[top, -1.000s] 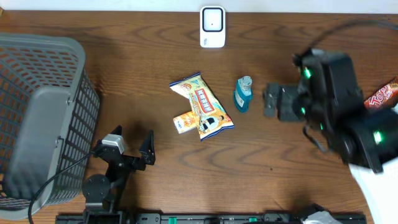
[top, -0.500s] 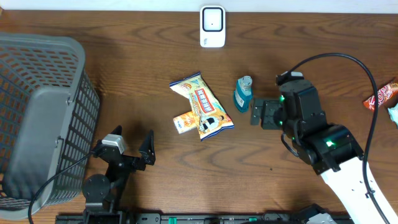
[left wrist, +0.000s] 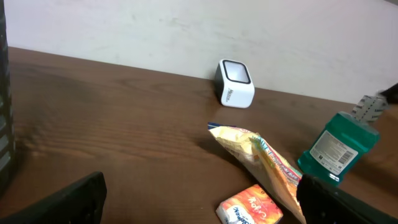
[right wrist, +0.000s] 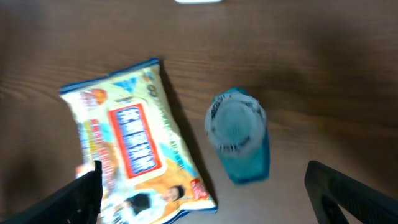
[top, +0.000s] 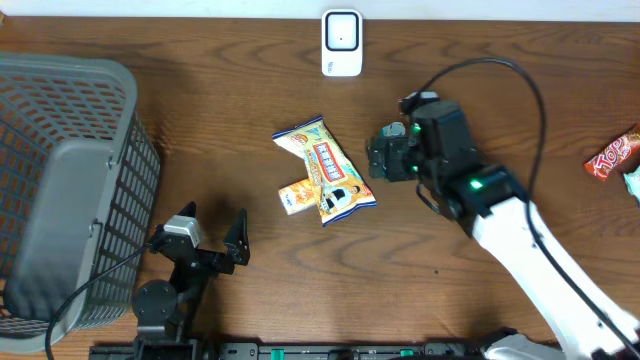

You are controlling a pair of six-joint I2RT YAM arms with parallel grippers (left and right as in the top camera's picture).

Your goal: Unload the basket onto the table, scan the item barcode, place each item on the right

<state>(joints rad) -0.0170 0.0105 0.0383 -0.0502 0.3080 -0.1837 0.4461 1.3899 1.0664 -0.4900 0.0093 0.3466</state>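
Note:
The white barcode scanner (top: pixel 342 43) stands at the table's far edge, also in the left wrist view (left wrist: pixel 235 83). A yellow snack bag (top: pixel 325 170) lies mid-table with a small orange packet (top: pixel 295 196) against its left side. A teal bottle (right wrist: pixel 239 140) stands upright to the bag's right. My right gripper (top: pixel 380 158) hovers open over that bottle and hides it from overhead; in the right wrist view the bottle's cap sits between and ahead of the spread fingers (right wrist: pixel 214 199), untouched. My left gripper (top: pixel 213 225) rests open near the front edge, holding nothing.
A large grey mesh basket (top: pixel 60 180) fills the left side. A red candy wrapper (top: pixel 612 153) lies at the far right edge. The right arm's black cable (top: pixel 520 80) arcs above the table behind the arm.
My right arm has swept left from the table's right side to above the teal bottle, jaws staying open. The left arm and the items have not moved.

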